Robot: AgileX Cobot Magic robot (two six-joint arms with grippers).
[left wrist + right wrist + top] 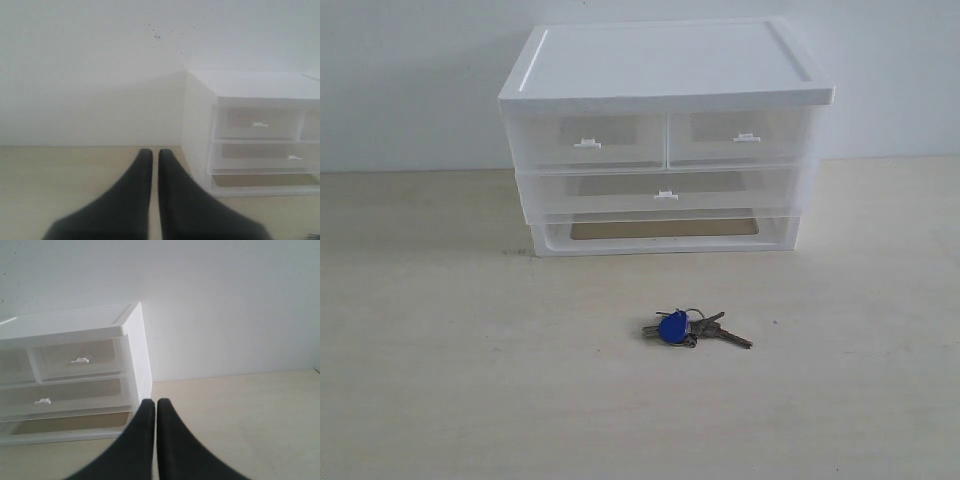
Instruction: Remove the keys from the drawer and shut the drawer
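The keys (688,328), silver-grey on a ring with a round blue fob, lie on the table in front of the drawer unit. The drawer (588,139), top left of the unit, sits flush with its twin and looks closed; it also shows in the left wrist view as the drawer (257,123). Neither arm shows in the exterior view. My left gripper (155,152) is shut with nothing between its fingers, off the unit's left side. My right gripper (155,402) is shut and empty too, off the unit's right side.
The white drawer unit (665,70) stands at the back against a pale wall. It has a right-hand top drawer (744,136), a full-width drawer (665,192) below, and an open bottom slot (663,228). Bare wooden tabletop (440,350) lies around the keys.
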